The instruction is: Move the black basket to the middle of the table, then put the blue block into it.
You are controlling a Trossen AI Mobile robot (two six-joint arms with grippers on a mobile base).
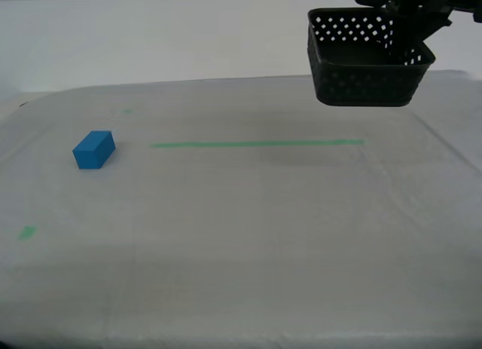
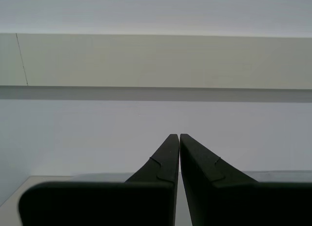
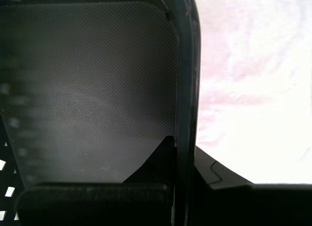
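Note:
The black basket (image 1: 367, 59) hangs in the air above the far right part of the table (image 1: 248, 236), tilted a little. My first gripper (image 3: 184, 153) is shut on its wall (image 3: 187, 79), one finger inside the basket and one outside; the arm holding it shows at the exterior view's top right (image 1: 410, 1). The blue block (image 1: 94, 149) lies on the cloth at the exterior view's left, far from the basket. My second gripper (image 2: 179, 138) is shut and empty, facing a plain wall; it does not show in the exterior view.
A long green tape line (image 1: 256, 144) runs across the table's middle. A small green tape bit (image 1: 27, 232) lies near the front left and another faint one (image 1: 126, 111) at the back left. A white wall stands behind the table.

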